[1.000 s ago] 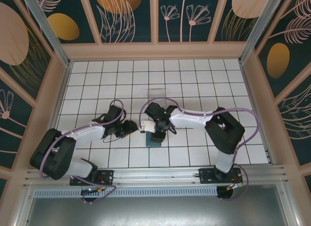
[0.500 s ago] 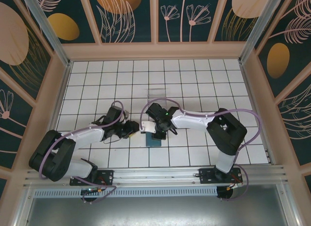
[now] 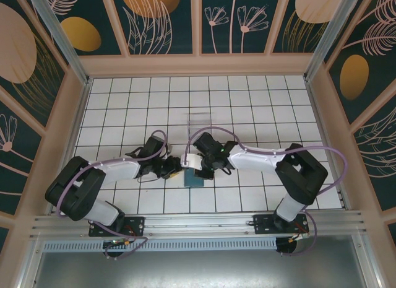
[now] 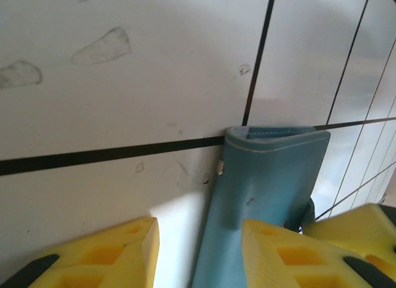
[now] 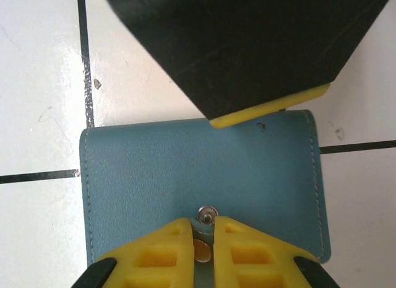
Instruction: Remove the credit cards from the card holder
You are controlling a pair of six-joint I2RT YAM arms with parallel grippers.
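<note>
The teal card holder lies flat on the white tiles between my two arms. From the right wrist I look down on its top face, with a metal snap near its near edge. My right gripper is shut on the small snap flap at that edge. My left gripper is open at the holder's left side. The holder's edge stands between its yellow fingers, close to the right one, with bare tile on the other side. The credit cards are hidden.
A clear plastic box stands about two tiles behind the holder. The left gripper's dark body hangs over the holder's far edge. Wooden walls fence the tiled floor on three sides, with open tiles to the back, left and right.
My right gripper has closed onto the holder's flap. The left gripper has slid right, up to the holder's left edge, still open.
</note>
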